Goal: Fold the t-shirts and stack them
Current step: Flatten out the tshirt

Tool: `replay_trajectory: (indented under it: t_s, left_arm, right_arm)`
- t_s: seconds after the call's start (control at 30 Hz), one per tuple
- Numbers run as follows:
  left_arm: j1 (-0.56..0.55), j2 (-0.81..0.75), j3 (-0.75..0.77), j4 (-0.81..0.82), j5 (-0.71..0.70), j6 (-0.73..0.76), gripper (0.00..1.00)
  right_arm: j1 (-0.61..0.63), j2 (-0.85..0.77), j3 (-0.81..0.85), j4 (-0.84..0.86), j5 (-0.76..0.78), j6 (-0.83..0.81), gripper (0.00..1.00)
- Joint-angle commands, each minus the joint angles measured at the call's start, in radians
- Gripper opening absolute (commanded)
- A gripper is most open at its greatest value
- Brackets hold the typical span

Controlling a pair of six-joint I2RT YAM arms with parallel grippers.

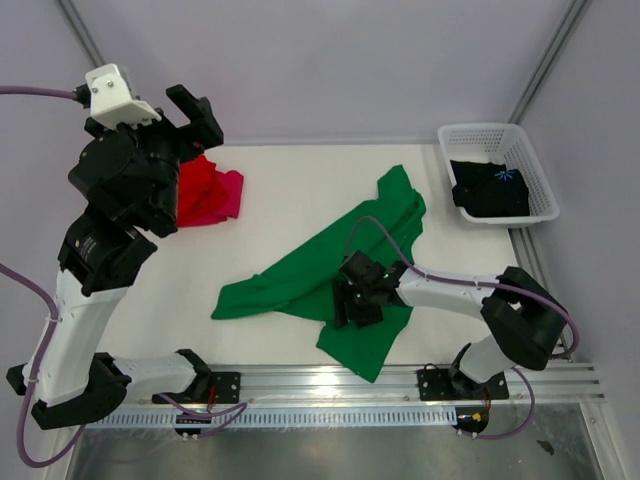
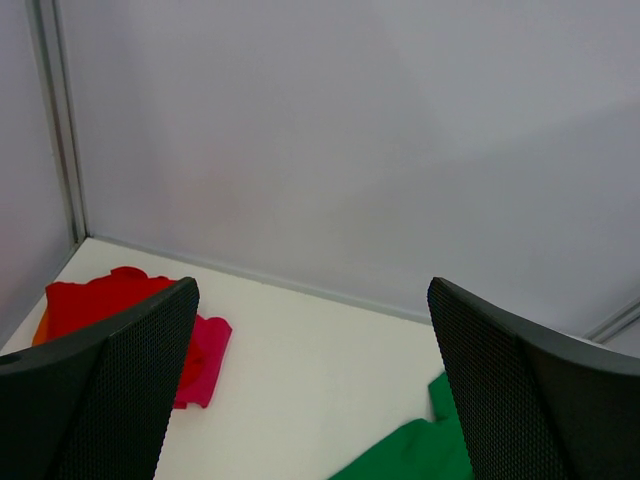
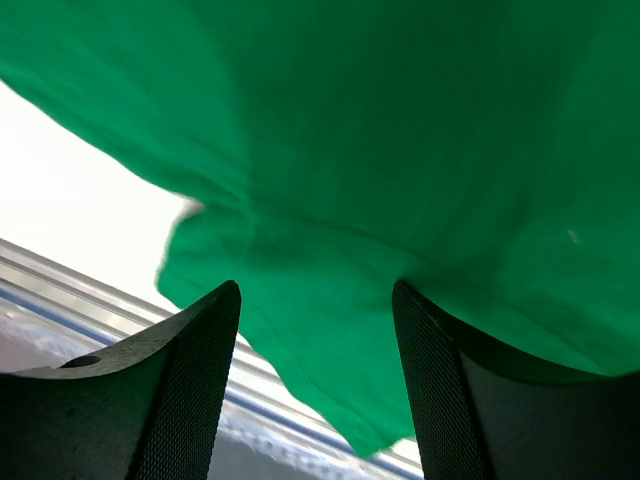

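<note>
While the right gripper hangs low over the green t-shirt, its jaws stand well apart with nothing in them. The wrist view shows rumpled green cloth past the fingers, none of it pinched. The green t-shirt lies unfolded and rumpled in the middle of the table, strung from 8 o'clock up to 1 o'clock, with one flap reaching the near edge around 6. The left gripper is up high at 10 o'clock, jaws as wide as they go and empty, above the red t-shirt and magenta t-shirt. Those two sit folded together, red over magenta as far as I can tell. The black t-shirt is bunched in the white basket at 2 o'clock. My read: two are done, green is the current one, black is not started. The cloth looks light, limp and soft, so it should sag and drag rather than lift as a sheet. A mid-panel pinch would likely grab several layers. A better hold is a free hem corner or a shoulder seam at the edge, ideally with both arms on two corners to pull it flat.
</note>
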Motion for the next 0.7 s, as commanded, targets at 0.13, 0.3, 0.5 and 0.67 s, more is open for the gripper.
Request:
replay_trajectory:
  t_s: [0.13, 0.3, 0.5, 0.67]
  left_arm:
    - [0.001, -0.015, 0.015, 0.047, -0.002, 0.011, 0.99]
    - [0.001, -0.022, -0.021, 0.044, 0.000, -0.013, 0.99]
    - [-0.001, -0.021, -0.037, 0.019, -0.003, -0.036, 0.99]
    - [0.001, -0.030, -0.034, 0.002, -0.009, -0.045, 0.99]
  right_arm:
    - [0.006, -0.155, -0.088, -0.202, 0.038, 0.057, 0.67]
    - [0.004, -0.234, -0.097, -0.193, 0.088, 0.076, 0.67]
    - [0.004, -0.335, 0.031, -0.156, 0.328, 0.060, 0.67]
    - [-0.039, -0.340, 0.156, -0.283, 0.646, 0.149, 0.67]
